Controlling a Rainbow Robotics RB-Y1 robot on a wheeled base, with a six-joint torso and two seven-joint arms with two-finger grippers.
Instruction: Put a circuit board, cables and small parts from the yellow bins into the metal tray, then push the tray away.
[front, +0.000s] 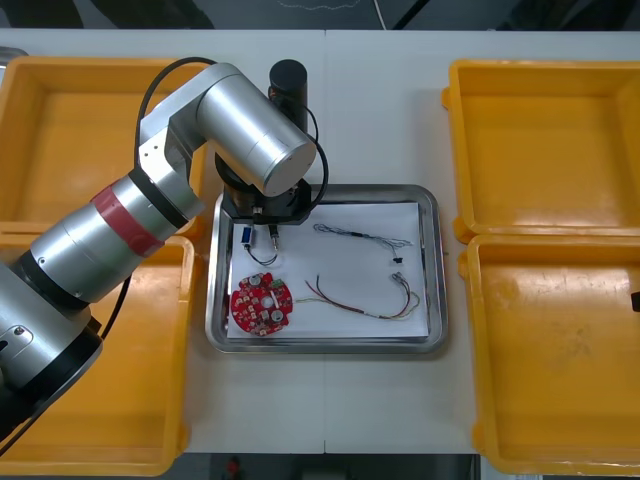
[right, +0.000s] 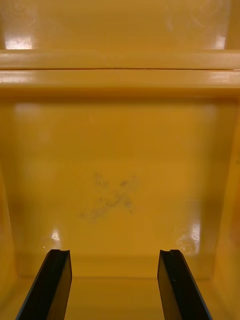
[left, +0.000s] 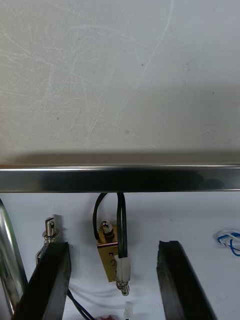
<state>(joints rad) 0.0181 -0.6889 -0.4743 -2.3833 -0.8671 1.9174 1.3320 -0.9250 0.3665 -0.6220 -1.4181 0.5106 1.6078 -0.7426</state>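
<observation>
Front view: the left arm (front: 235, 125) reaches over the far left corner of the metal tray (front: 437, 270), which lies on the tabletop (front: 380, 120) between the yellow bins (front: 545, 140). In the tray lie a red circuit board (front: 261, 303), a black cable (front: 362, 236) and a red and yellow cable (front: 365, 302). Loading therefore looks about finished, and the push is judged to come next. Right wrist view: the right hand (right: 114, 252) hangs released, with its fingers spread and nothing between them, over the bare floor of a yellow bin (right: 120, 150), apparently parked. Left wrist view: the left hand (left: 112, 246) is released too. Its fingers stand either side of a small metal part (left: 110, 256) with black leads. The part lies on the tray's white floor just inside the far rim and touches neither finger. A blue and white cable (left: 227, 239) lies off to one side. To do this well, the hand should probably lift straight up so that no lead snags. It should then meet a rim low and square and press slowly, so the tray slides without turning or jolting its contents.
</observation>
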